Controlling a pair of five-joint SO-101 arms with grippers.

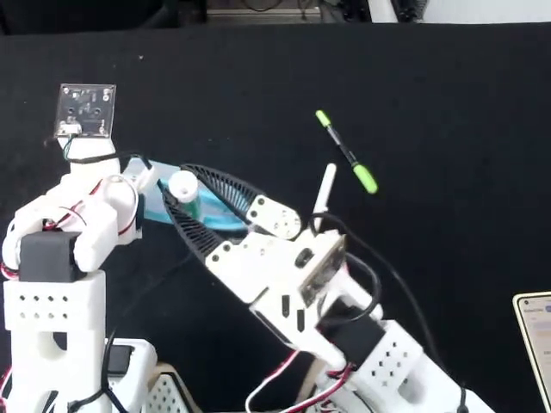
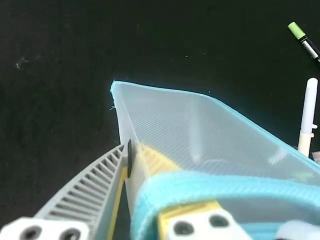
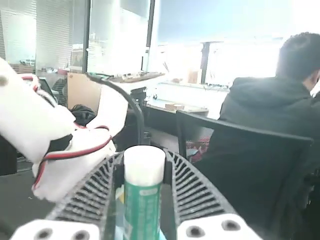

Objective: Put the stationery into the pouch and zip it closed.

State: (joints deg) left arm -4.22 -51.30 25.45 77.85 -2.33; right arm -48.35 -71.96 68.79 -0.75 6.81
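Observation:
My left gripper (image 2: 136,159) is shut on the rim of the translucent pouch (image 2: 200,135) with its blue zip band, holding its mouth up off the black table. In the high view the pouch (image 1: 157,209) lies between the two arms. My right gripper (image 1: 188,200) is shut on a glue stick (image 1: 183,186) with a white cap and green body, upright right at the pouch's mouth. The glue stick (image 3: 144,192) stands between the ribbed black fingers (image 3: 92,187). A green-capped marker (image 1: 346,152) and a white pen (image 1: 325,194) lie on the table to the right.
A phone (image 1: 535,331) lies at the table's right edge. The left arm's white base (image 1: 52,327) stands at the front left. The marker (image 2: 303,40) and white pen (image 2: 307,117) lie beyond the pouch. Dark table stretches behind and to the right.

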